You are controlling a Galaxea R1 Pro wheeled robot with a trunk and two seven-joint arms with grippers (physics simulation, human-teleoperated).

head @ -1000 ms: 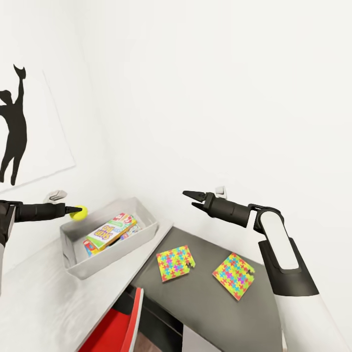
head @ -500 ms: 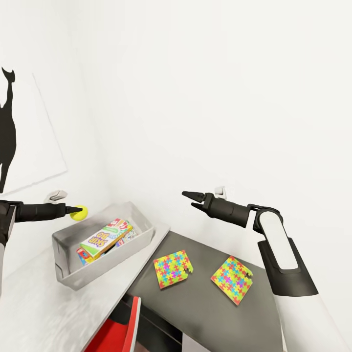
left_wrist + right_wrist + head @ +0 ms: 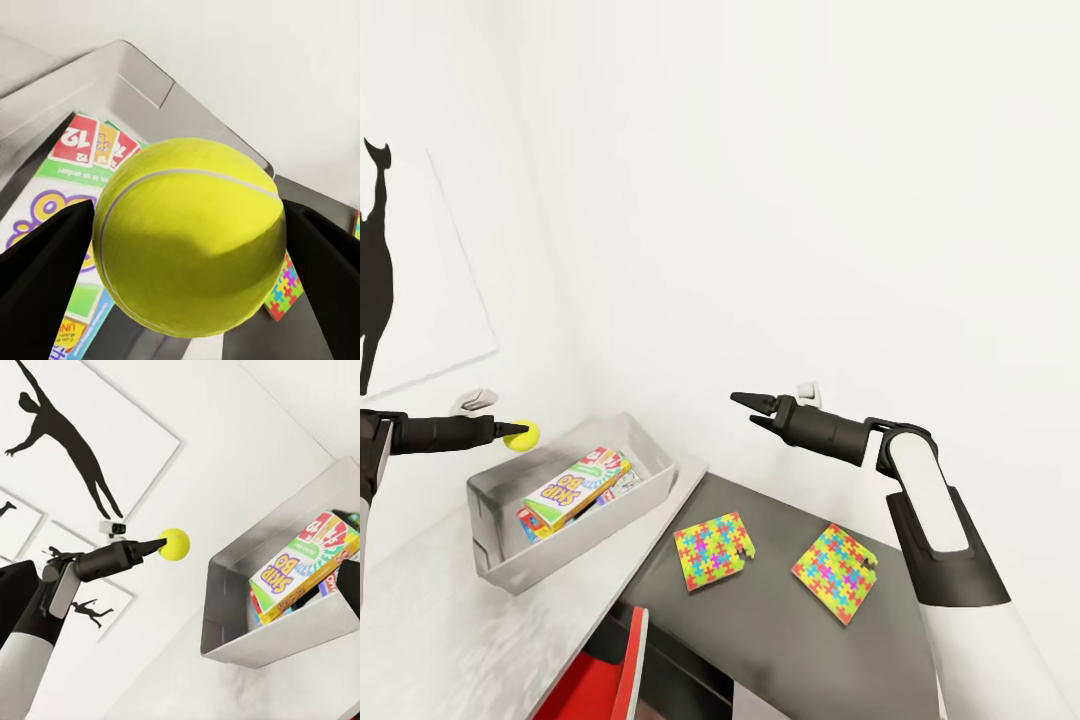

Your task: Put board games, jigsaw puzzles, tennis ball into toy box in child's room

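Tennis ball [image 3: 523, 434] pinched in L end effector [image 3: 512, 432] above toy box [image 3: 500, 493] rim, R end effector [image 3: 751, 410] open w/ nothing, SKIP-BO game [image 3: 575, 485] lengthwise in box.

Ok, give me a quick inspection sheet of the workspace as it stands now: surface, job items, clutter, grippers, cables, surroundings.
Surface: table, a light grey top joined to a dark grey top.
Job's things: toy box sits on the light grey top with a SKIP-BO board game lying tilted inside, over other boxes; two jigsaw puzzles lie flat on the dark top; tennis ball is held in the air above the toy box's far rim.
Clutter: nothing seen.
Grippers: left gripper is shut on the tennis ball; right gripper is open, empty, raised over the dark top.
Cables: nothing seen.
Surroundings: white walls, silhouette pictures, a red chair under the table.
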